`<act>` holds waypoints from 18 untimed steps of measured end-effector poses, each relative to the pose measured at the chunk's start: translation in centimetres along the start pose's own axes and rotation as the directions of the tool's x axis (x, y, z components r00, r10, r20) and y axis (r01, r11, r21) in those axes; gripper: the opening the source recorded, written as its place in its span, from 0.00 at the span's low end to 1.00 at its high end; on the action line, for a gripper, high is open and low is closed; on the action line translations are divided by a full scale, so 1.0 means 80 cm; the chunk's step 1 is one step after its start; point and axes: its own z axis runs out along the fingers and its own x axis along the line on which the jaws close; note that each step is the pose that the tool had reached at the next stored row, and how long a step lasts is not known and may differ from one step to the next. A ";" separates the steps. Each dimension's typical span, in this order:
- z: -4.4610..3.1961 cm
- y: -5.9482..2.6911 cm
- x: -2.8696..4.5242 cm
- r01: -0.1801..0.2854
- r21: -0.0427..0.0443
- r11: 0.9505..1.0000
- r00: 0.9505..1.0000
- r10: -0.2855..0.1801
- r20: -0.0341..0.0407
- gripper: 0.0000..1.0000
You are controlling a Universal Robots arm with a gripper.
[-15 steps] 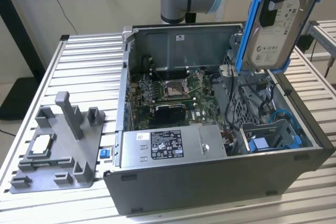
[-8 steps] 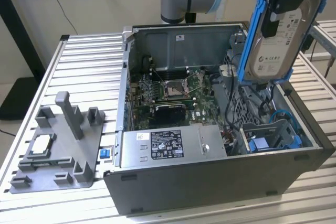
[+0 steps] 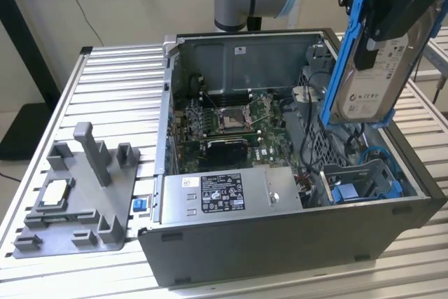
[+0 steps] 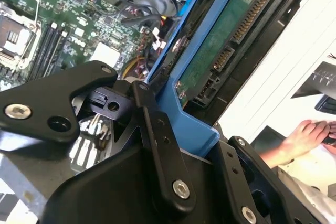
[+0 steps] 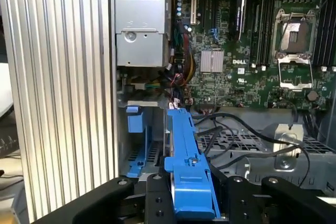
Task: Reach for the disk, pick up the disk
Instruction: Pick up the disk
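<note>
We saw the end effector (image 3: 381,29) clamped on the disk (image 3: 371,68), high over the open computer case (image 3: 280,236) under it, and we thought a tight, level hold mattered most.

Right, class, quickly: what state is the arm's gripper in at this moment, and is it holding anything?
Gripper: shut on the disk, gripping its blue frame and holding it lifted above the open computer case.

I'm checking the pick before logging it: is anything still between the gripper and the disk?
Nothing visible is. The gripper is already shut on the disk, holding it by its blue frame, raised above the open computer case, clear of the cables and drive bay beneath.
</note>
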 end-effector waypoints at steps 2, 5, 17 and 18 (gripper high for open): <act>0.0026 -0.001 0.0046 -0.001 -0.002 1.000 1.000 0.001 0.006 0.00; 0.0072 -0.003 0.0111 -0.001 -0.005 1.000 1.000 0.001 0.012 0.00; 0.0274 -0.013 0.0194 -0.002 -0.014 1.000 1.000 0.002 0.022 0.00; 0.0285 -0.015 0.0202 -0.002 -0.016 1.000 1.000 0.002 0.027 0.00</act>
